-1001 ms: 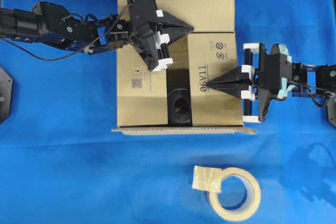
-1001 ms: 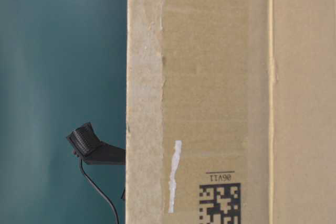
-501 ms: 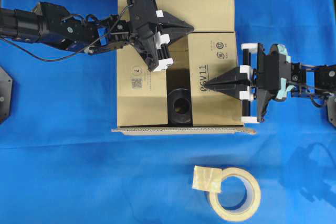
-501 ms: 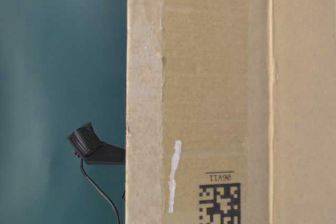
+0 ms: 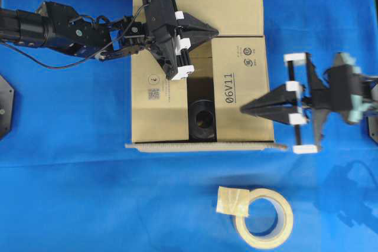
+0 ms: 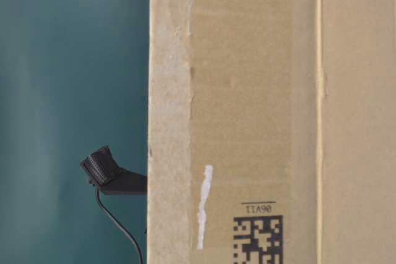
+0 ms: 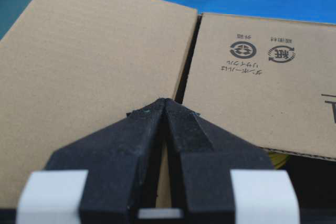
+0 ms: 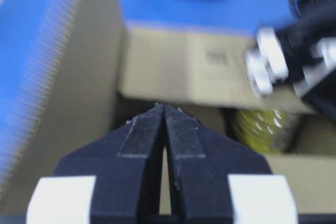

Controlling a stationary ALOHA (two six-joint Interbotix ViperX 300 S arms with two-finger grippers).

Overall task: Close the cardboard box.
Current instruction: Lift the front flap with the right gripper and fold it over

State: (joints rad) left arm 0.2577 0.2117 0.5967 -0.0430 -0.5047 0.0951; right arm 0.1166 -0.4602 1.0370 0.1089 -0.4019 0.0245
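Observation:
The cardboard box (image 5: pixel 227 9) sits mid-table with its far flap and both side flaps folded in. Its near flap (image 5: pixel 201 145) stands up, seen edge-on. A dark gap between the side flaps shows a black object (image 5: pixel 202 119) inside. My left gripper (image 5: pixel 216 31) is shut and empty, tips over the seam where the far flap meets the right flap (image 7: pixel 262 77). My right gripper (image 5: pixel 243 109) is shut and empty, raised over the near part of the right flap marked 06V11. In the table-level view the box (image 6: pixel 247 91) fills the right side.
A beige tape roll (image 5: pixel 264 216) lies on the blue cloth in front of the box. Something yellow (image 8: pixel 262 127) shows inside the box in the right wrist view. A black part with a cable (image 6: pixel 102 168) pokes out left of the box.
My right gripper has pulled back to the right and toward the near side, lifting off the middle of the right flap. The left gripper and the flaps have stayed put.

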